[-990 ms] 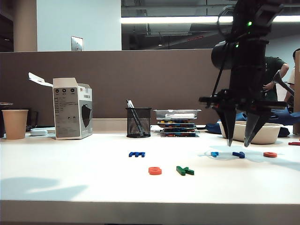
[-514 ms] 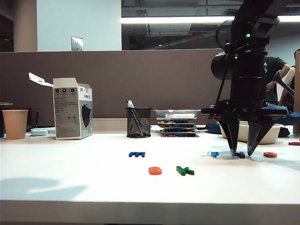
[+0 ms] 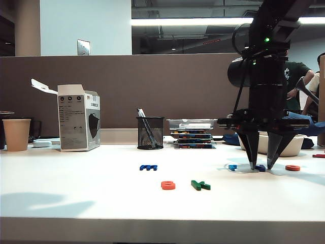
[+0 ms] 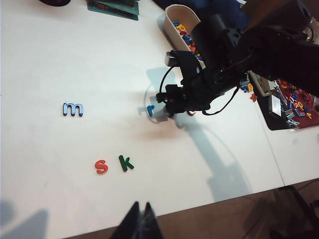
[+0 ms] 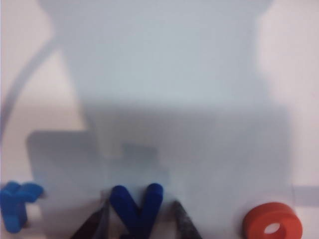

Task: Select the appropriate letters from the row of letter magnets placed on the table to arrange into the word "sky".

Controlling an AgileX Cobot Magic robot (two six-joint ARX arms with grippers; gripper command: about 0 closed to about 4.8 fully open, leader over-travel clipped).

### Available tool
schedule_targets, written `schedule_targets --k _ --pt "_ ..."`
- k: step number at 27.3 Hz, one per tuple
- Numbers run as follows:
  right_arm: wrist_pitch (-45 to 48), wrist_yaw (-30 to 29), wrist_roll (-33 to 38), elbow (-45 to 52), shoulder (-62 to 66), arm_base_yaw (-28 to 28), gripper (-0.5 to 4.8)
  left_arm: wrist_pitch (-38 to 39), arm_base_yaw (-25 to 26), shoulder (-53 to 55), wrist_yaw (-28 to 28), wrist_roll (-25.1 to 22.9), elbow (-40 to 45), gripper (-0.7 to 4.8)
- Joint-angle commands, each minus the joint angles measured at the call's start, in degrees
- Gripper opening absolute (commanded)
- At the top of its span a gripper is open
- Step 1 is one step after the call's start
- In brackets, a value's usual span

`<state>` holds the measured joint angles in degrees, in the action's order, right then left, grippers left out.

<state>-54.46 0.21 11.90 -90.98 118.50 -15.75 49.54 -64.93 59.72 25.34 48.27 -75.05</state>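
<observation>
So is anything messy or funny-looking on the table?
Nothing is spilled or broken. The white box at the back left has its top flap hanging open. The right tool straddles the dark blue y, jaws open; the left tool is shut.

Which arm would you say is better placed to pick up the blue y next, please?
Right. The right gripper stands open astride the y on the table. The left gripper is shut, near the table's edge, away from it.
</observation>
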Motion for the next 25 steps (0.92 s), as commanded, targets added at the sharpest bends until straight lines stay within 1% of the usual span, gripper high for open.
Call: schedule_targets --k 1,3,4,6,8,19,22,25 --pt "-0.9 -0.2 -0.1 0.5 0.9 0.0 1.55 -0.4 0.0 -0.1 0.4 -0.2 -0.2 -0.05" --pt "-1.0 -0.2 -0.1 0.5 0.9 0.0 1.23 -0.4 0.0 -0.1 0.4 -0.2 -0.2 -0.05" --pt "-1.0 -0.2 -0.1 0.5 0.9 0.0 1.15 -0.4 0.0 -0.1 0.4 -0.2 -0.2 -0.05" --pt "-1.0 -0.2 0.1 0.5 0.9 0.0 1.15 -0.4 0.0 -0.1 0.4 -0.2 -0.2 -0.05" --pt "-1.3 -0.2 0.1 0.5 0.9 0.0 0.93 -0.4 0.0 -0.1 0.4 -0.2 -0.2 -0.05" --pt "-3.2 -0.4 1.2 0.5 0.8 -0.2 0.88 -0.4 0.0 -0.1 0.4 -0.2 -0.2 -0.05" --pt "-3.8 -0.9 1.9 0.5 0.8 -0.3 0.79 -0.4 0.0 -0.1 0.4 -0.2 -0.2 -0.05" --pt "-4.0 -1.9 1.9 0.5 0.8 -0.3 0.48 -0.4 0.0 -0.1 0.4 -0.2 -0.2 -0.05"
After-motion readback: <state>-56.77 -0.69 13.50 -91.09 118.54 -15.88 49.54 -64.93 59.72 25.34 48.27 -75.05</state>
